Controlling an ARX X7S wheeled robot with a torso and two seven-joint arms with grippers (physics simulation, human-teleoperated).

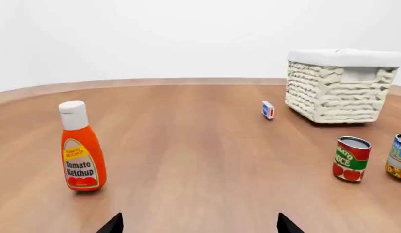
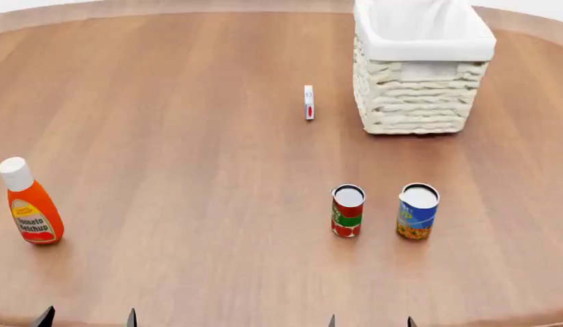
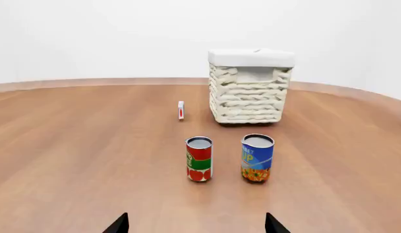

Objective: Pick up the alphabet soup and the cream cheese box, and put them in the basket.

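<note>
Counter stock: basket (image 2: 425, 102) far right, cream cheese box (image 2: 308, 102) on edge just left of it, blue soup can (image 2: 417, 211) nearer beside red tomato can (image 2: 348, 210); both tools spread, empty; risk: grabbing the wrong can, toppling the thin box.

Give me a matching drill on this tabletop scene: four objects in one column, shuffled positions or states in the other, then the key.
Objects:
1. ketchup bottle
2. cream cheese box
3. basket
4. blue-labelled can

Descriptions:
A. standing on edge, just left of the wicker in the head view
B. far back right, white cloth folded over the rim
C. alone at the near left, white cap up
D. upright beside the red and green can, on its right

Pairs: 1-C, 2-A, 3-B, 4-D
</note>
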